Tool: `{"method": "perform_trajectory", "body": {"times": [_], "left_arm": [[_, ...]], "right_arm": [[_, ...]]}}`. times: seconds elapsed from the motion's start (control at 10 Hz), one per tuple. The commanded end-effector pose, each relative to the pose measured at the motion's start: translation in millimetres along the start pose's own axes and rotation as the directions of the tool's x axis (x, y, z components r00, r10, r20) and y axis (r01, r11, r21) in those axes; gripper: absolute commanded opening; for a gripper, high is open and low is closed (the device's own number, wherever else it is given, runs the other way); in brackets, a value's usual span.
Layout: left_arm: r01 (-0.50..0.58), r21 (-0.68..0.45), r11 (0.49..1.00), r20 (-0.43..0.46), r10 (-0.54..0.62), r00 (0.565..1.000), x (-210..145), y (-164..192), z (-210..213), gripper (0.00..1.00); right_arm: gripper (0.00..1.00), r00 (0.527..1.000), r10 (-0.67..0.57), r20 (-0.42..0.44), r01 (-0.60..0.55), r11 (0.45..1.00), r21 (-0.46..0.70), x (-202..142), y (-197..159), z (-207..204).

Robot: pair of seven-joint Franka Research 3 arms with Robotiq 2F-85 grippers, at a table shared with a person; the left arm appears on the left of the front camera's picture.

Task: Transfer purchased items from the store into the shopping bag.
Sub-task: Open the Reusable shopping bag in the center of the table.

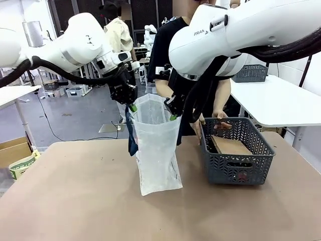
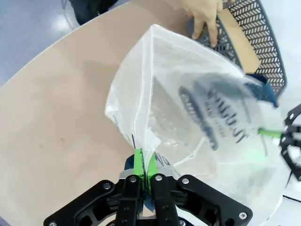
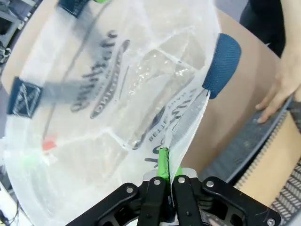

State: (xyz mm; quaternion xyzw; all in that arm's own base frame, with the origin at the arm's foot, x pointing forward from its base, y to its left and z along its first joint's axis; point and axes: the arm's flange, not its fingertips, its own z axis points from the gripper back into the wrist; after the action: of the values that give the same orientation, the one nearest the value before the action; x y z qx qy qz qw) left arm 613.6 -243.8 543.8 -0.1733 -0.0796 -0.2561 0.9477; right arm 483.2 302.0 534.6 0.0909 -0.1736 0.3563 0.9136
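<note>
The shopping bag point(image 1: 156, 150), translucent white with navy print, stands upright at the table's middle, its mouth held apart. My left gripper point(image 1: 133, 107) is shut on the bag's left rim, seen close in the left wrist view, where my left gripper point(image 2: 144, 165) pinches the plastic of the bag point(image 2: 188, 108). My right gripper point(image 1: 173, 116) is shut on the right rim; in the right wrist view my right gripper point(image 3: 164, 165) clamps the bag point(image 3: 117, 94) beside a navy handle point(image 3: 221, 63). A tan spiral-bound notebook lies in the basket, with a person's hands point(image 1: 220, 123) just above it.
The dark grey lattice basket point(image 1: 235, 163) sits right of the bag on the tan table point(image 1: 75, 201). A person stands behind it at the far edge. A white table point(image 1: 281, 100) with another basket is at the back right.
</note>
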Motion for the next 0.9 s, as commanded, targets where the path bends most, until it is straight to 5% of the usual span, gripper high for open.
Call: {"method": "perform_trajectory", "body": {"times": [0.0, 0.7, 0.8], "left_arm": [[0.043, -0.002, 0.999, 0.028, -0.043, 0.999, -30.7, 19.3, 4.9, 0.00], [0.200, 0.167, 0.965, -0.016, -0.200, 0.980, -53.8, 70.7, 18.7, 0.00], [0.223, 0.206, 0.953, -0.045, -0.218, 0.975, -54.1, 68.4, 16.9, 0.00]], "right_arm": [[0.00, 1.000, -0.025, 0.014, 0.026, 0.999, -0.043, -14.7, -2.5, 3.7], [0.00, 0.978, 0.072, -0.198, -0.091, 0.992, -0.087, -34.8, -20.1, 11.5], [0.00, 0.979, 0.112, -0.169, -0.129, 0.987, -0.093, -33.7, -18.3, 10.4]]}}
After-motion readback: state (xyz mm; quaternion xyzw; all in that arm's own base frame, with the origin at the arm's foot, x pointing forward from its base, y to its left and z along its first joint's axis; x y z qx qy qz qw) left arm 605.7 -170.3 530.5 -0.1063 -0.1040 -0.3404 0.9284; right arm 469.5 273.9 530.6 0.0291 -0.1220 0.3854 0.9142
